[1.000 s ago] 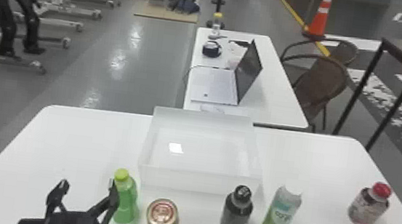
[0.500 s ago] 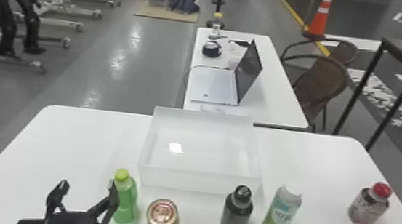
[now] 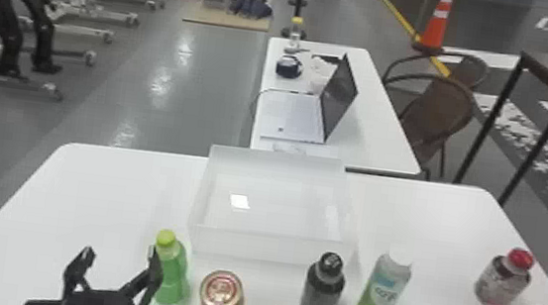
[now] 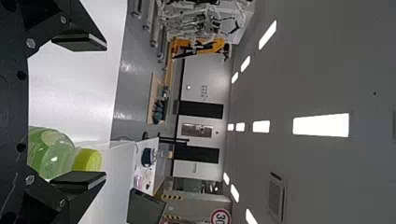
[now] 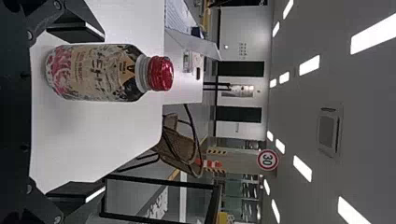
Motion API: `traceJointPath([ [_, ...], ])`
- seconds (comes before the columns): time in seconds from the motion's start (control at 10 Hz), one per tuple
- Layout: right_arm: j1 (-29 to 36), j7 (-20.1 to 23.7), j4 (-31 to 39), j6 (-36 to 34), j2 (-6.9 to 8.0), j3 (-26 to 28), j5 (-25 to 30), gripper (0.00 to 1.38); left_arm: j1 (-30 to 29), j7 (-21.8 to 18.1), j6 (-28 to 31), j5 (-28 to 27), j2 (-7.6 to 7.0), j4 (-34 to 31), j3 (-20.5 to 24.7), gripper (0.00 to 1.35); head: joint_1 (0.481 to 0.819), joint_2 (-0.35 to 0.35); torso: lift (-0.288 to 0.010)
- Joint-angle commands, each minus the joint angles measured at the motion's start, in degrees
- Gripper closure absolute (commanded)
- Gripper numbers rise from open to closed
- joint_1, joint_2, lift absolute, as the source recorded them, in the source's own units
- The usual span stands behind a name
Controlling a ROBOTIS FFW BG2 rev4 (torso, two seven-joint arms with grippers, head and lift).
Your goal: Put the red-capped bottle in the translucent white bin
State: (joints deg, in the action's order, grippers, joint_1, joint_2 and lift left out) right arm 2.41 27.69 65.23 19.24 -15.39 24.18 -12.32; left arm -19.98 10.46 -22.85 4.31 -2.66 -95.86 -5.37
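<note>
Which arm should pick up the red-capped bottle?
Right, I'd say: the red-capped bottle stands at the table's right side, near the right gripper, whose fingers are open. The left gripper is across the table by the green bottle.

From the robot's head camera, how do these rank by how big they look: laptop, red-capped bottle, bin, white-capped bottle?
1. Bin
2. Laptop
3. Red-capped bottle and white-capped bottle: too alike to rank

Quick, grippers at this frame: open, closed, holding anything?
Left gripper: open, holding nothing.
Right gripper: open, holding nothing; red-capped bottle stands on the table.
</note>
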Motion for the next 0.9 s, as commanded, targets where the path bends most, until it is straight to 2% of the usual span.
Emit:
traceJointPath([
  [0.0,-1.80,2.19,-2.30,-1.05,-2.10,-0.01,-0.25,0.17,0.12,-0.62,0.00,-0.09,0.46,0.14,0.27,0.30,0.549,0.000,-0.100],
  [0.3,-5.14,5.97,-8.28,-1.05,-3.15,-0.01,0.72,0.17,0.30,-1.15,-0.53,-0.09,0.90,0.67,0.45,0.30,0.549,0.000,-0.100],
  [0.5,-5.75,6.32,-10.13,-1.05,-3.41,-0.01,1.42,0.17,0.30,-1.94,-1.41,-0.18,1.60,1.20,0.98,0.30,0.549,0.000,-0.100],
  [0.8,-8.04,6.32,-11.62,-1.23,-3.59,-0.01,3.80,0.17,0.38,-2.20,-1.76,-0.18,1.87,1.37,1.15,0.30,0.549,0.000,-0.100],
])
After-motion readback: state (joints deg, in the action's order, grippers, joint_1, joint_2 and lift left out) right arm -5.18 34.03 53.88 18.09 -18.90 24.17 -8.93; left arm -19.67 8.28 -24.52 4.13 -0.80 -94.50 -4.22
